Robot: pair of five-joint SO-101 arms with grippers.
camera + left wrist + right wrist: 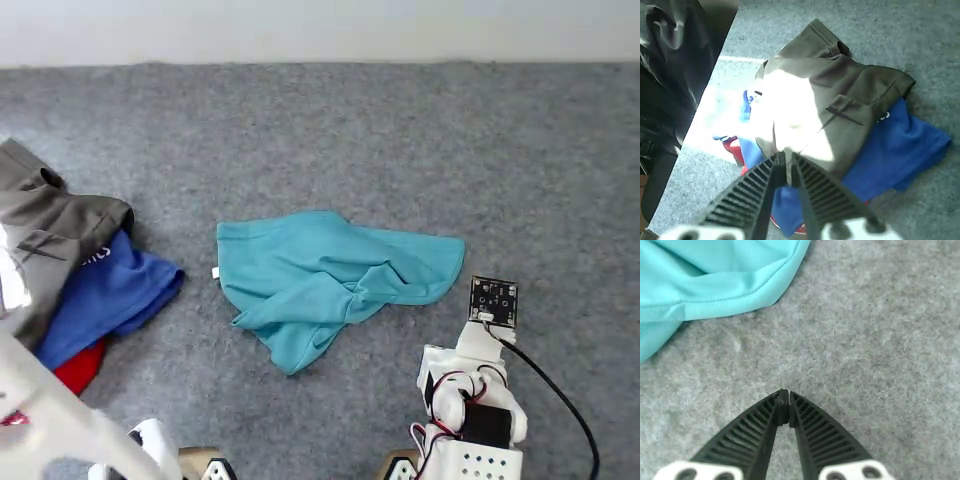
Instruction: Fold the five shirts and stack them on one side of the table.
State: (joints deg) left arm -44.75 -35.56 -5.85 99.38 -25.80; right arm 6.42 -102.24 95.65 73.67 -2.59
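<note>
Four shirts we count | crumpled teal fabric shirt [330, 275] mid grey felt table [400, 130] | olive-grey shirt [825, 100] atop blue shirt [895, 150] and red shirt [733, 148], high view's left | left gripper [788, 161] fingers pressed together above that pile | right gripper [785, 399] likewise, over bare felt beside teal hem

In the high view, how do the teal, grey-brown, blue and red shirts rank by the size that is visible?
1. teal shirt
2. grey-brown shirt, then blue shirt: both partly covered
3. red shirt: a small corner visible
</note>
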